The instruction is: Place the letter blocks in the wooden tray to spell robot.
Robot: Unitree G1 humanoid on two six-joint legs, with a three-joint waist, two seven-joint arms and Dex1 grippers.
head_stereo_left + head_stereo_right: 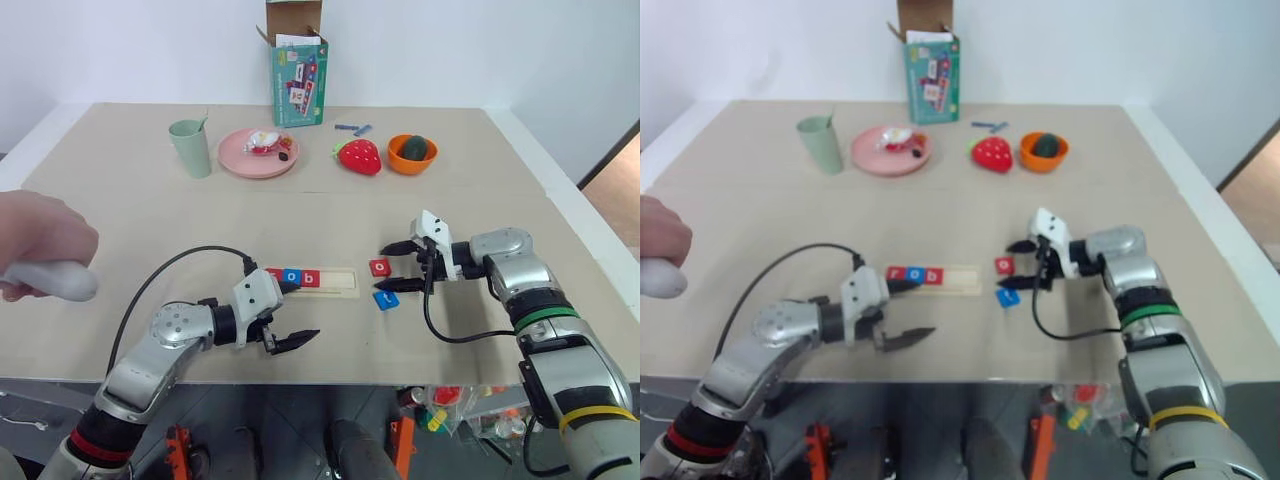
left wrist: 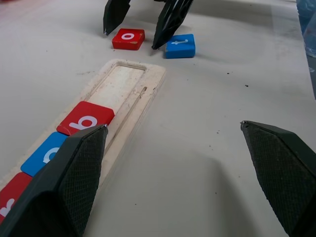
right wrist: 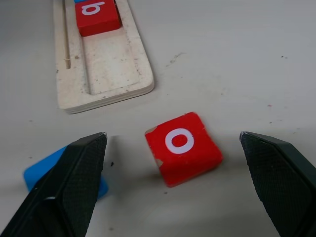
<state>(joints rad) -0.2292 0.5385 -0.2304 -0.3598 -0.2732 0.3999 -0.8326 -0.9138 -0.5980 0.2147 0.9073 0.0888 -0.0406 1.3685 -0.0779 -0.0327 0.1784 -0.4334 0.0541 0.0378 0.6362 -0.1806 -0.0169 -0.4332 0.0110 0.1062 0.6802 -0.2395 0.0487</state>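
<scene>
Wooden tray (image 1: 312, 281): left part filled by red r, blue o, red b; right end of its recess bare. Loose red o tile (image 3: 183, 147) and blue t tile (image 1: 386, 299) lie just right of the tray, close together; right gripper (image 1: 388, 267) hangs spread over them. Left gripper (image 1: 293, 314), fingers apart, sits near the tray's left end. Table (image 1: 130, 220) between tray and far plate (image 1: 240, 160) bare.

Light was bright and even from overhead, soft shadows sitting close under the table (image 1: 120, 210) objects. No glare on the matte surface. The person's hand (image 1: 40, 255) at near left was blurred, and the wrist views' near edges went soft.
</scene>
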